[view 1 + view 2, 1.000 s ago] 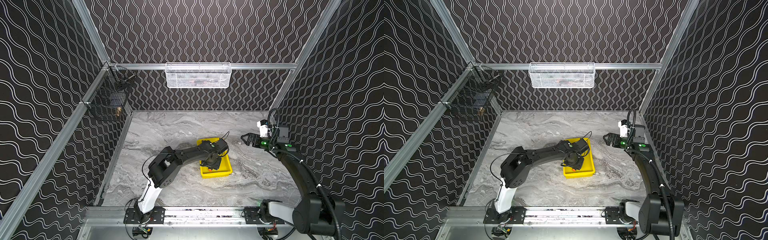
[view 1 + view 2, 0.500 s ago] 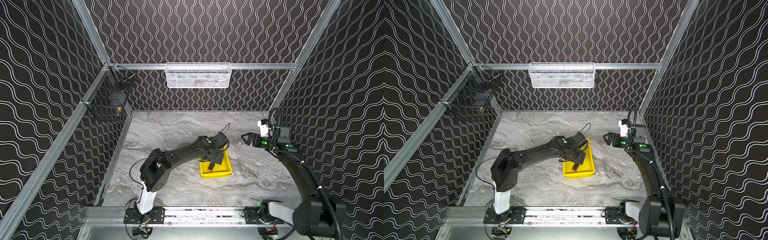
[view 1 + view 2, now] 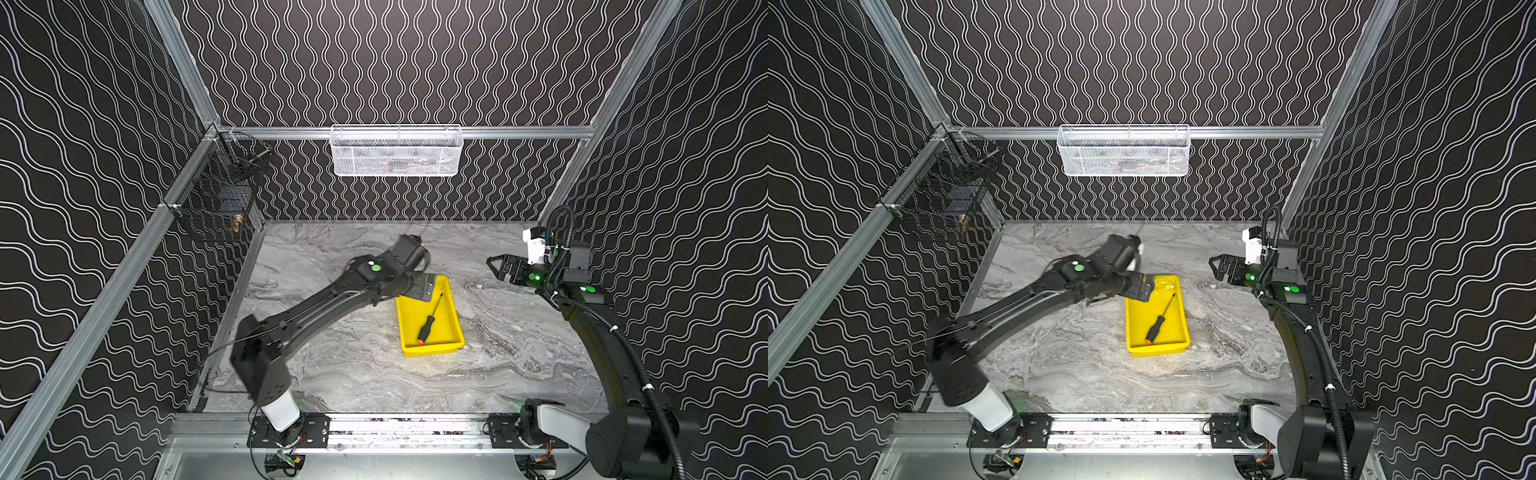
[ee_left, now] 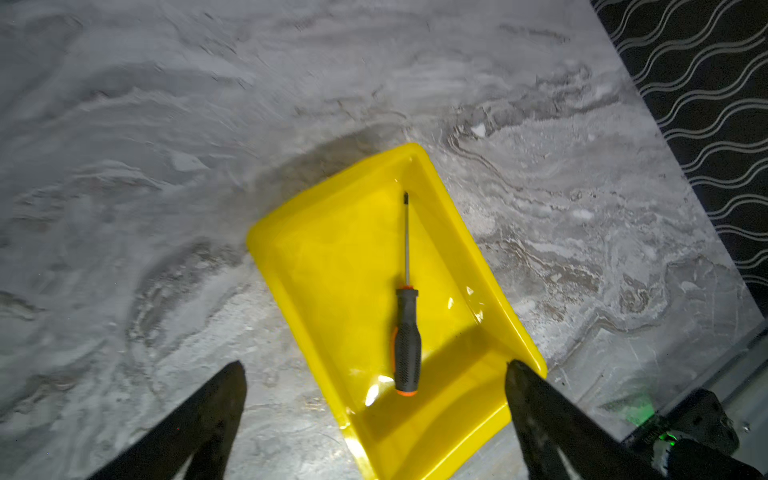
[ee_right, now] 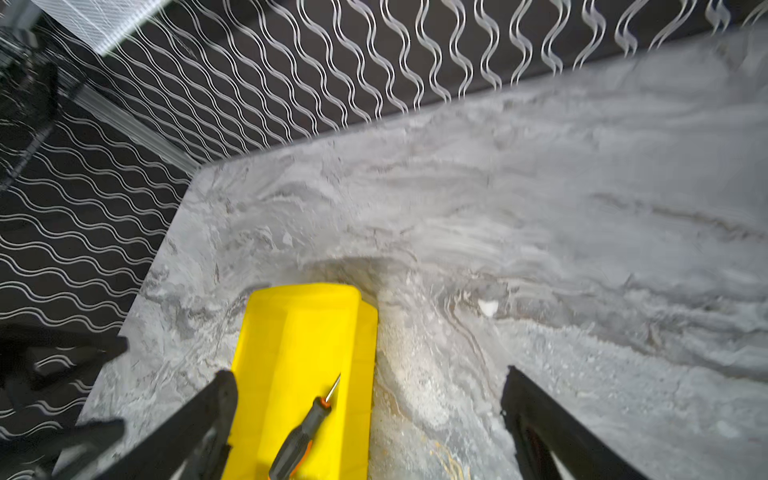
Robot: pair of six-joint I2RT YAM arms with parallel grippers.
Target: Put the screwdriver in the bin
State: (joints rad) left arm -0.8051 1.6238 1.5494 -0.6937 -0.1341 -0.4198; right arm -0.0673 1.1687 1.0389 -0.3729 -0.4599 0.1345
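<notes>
screwdriver flat inside the bin, left end effector and right end effector nearby (both spread wide apart)

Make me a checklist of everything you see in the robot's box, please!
Surface: grey marble tabletop, carrying the yellow bin.
Job's things: screwdriver lies flat inside the bin, untouched.
Clutter: nothing seen.
Grippers: left gripper open, over the bin's far corner; right gripper open, off to the side, holding nothing.
Cables: black hose loops over the right arm's wrist.
Surroundings: white mesh basket on back rail, black wire cage at left corner.
</notes>
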